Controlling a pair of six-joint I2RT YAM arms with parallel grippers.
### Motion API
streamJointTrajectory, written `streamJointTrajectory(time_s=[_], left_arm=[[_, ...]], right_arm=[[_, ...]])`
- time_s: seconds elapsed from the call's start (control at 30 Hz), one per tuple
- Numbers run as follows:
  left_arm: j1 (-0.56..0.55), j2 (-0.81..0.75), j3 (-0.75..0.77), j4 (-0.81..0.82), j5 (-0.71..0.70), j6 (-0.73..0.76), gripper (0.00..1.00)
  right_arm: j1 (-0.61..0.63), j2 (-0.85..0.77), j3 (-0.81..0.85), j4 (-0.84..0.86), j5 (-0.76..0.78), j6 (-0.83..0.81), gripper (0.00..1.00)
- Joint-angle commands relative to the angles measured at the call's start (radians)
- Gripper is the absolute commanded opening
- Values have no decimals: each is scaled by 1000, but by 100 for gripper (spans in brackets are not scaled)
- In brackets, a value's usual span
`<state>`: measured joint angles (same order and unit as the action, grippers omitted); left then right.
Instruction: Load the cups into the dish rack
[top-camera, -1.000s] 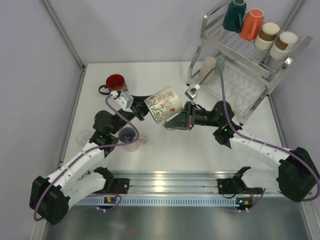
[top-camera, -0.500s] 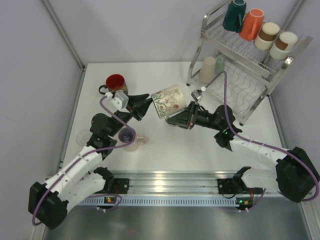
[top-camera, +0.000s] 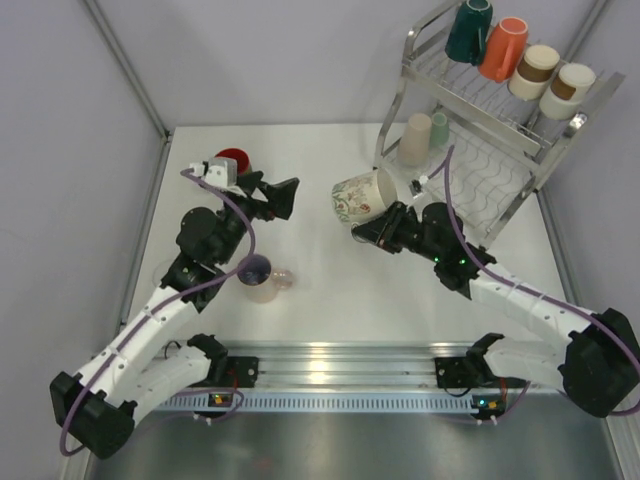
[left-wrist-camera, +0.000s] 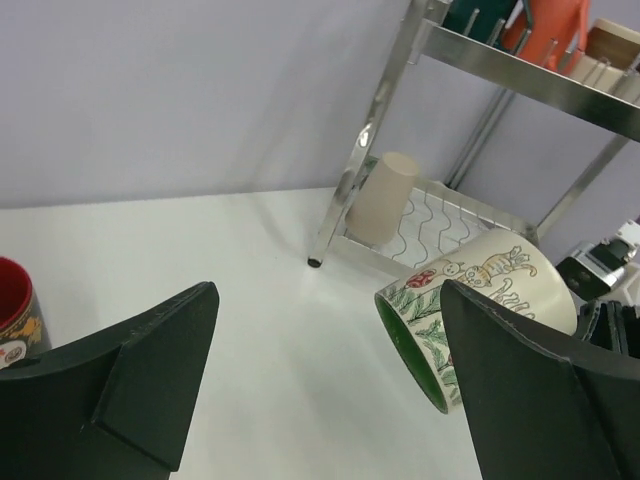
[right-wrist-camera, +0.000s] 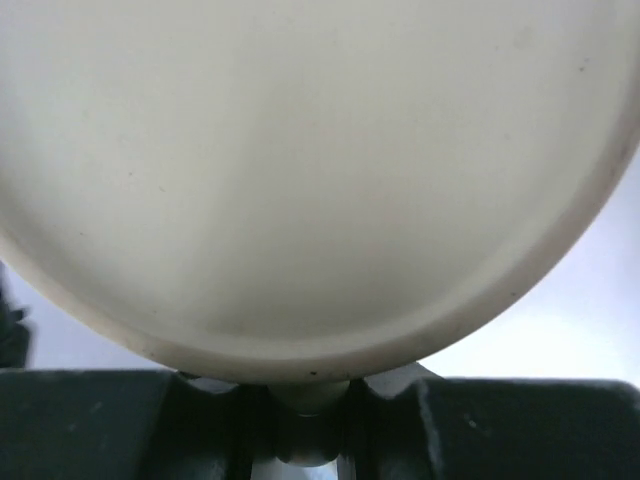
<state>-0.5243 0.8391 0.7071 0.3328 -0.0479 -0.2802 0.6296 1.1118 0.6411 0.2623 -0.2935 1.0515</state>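
Observation:
A cream floral cup with a green lining (top-camera: 364, 194) hangs tilted above the table, my right gripper (top-camera: 370, 229) shut on its handle. In the right wrist view the cup's pale base (right-wrist-camera: 310, 170) fills the frame, and the gripper (right-wrist-camera: 310, 402) pinches the handle stub. My left gripper (top-camera: 287, 198) is open and empty, left of that cup (left-wrist-camera: 470, 300), with a gap between them. The dish rack (top-camera: 520, 130) stands at the back right. Its upper shelf holds teal (top-camera: 468, 30), orange (top-camera: 503, 47) and two white-and-brown cups (top-camera: 535, 70). Beige (top-camera: 415, 138) and mint (top-camera: 439, 128) cups stand below.
A red mug with a black handle (top-camera: 232, 162) stands on the table behind my left wrist. A pinkish cup (top-camera: 262, 278) sits beside the left arm, with a clear glass (top-camera: 165, 272) further left. Grey walls close in the table at left and back.
My left gripper opened, let go of the floral cup and drew back to the left. The right arm carried the cup down and right, toward the rack.

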Motion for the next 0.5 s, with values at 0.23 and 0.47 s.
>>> streamJointTrajectory(time_s=[0.23, 0.47], left_arm=[[1, 14, 158, -328, -179, -155, 98], [0, 63, 197, -456, -234, -151, 98]], right_arm=[[2, 65, 278, -234, 529, -263, 0], [1, 161, 402, -383, 849, -329, 0]])
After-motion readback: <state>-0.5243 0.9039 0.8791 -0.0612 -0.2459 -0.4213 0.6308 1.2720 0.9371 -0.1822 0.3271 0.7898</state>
